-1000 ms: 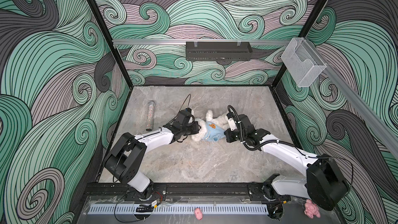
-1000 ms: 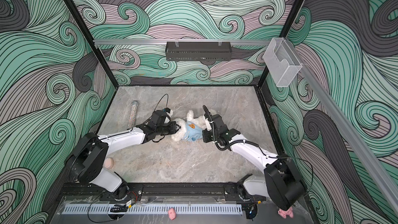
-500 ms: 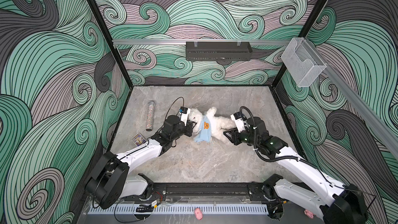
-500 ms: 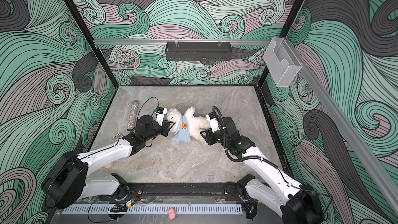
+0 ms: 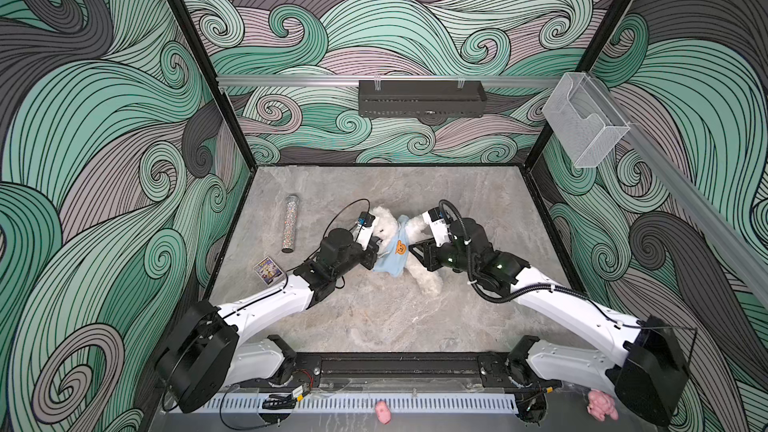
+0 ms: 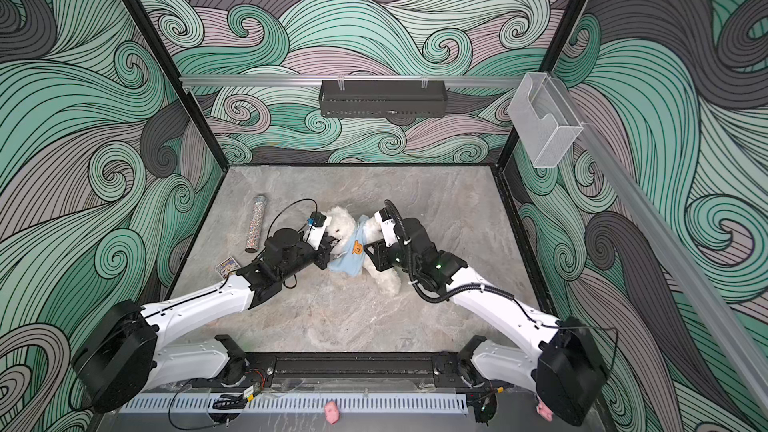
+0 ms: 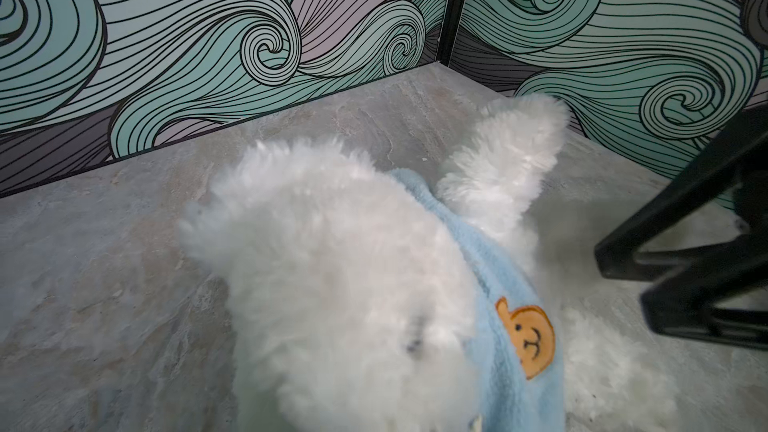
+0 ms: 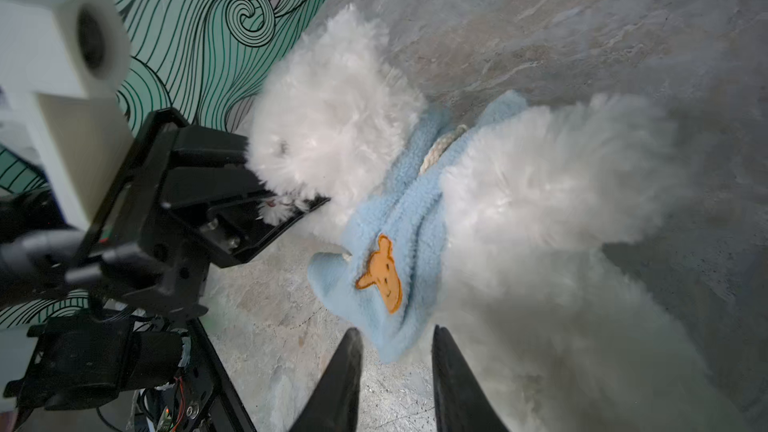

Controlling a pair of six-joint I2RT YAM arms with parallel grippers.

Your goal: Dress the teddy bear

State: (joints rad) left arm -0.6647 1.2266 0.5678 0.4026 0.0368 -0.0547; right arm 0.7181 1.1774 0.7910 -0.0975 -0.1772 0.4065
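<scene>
The white teddy bear [image 5: 384, 226] is being held up over the middle of the gray stone table [image 5: 374, 326], between the two robot arms. In both top views its head is pointing to the left and its legs are pointing to the right [image 6: 345, 224].

The bear is wearing a fluffy light blue shirt [image 8: 395, 218] with an orange bear face patch [image 8: 382, 274] on it. The shirt is sitting bunched up around the neck and chest. The white tummy and legs are sticking out bare.

The left gripper [image 8: 299, 205] is squeezing tight on some of the bear's white fur, right under its head. The right gripper [image 8: 397, 332] is holding its two black fingers [image 8: 345, 367] apart. The bottom edge of the shirt is hanging just between their tips. I cannot tell if they are touching it.

A sparkly tube [image 5: 291, 224] is lying near the left wall, well apart from the bear. A small picture card pack [image 5: 269, 271] is lying just past its near end. Two pink plush toys [image 5: 383, 411] [image 5: 600, 405] are sitting outside, past the front rail.
</scene>
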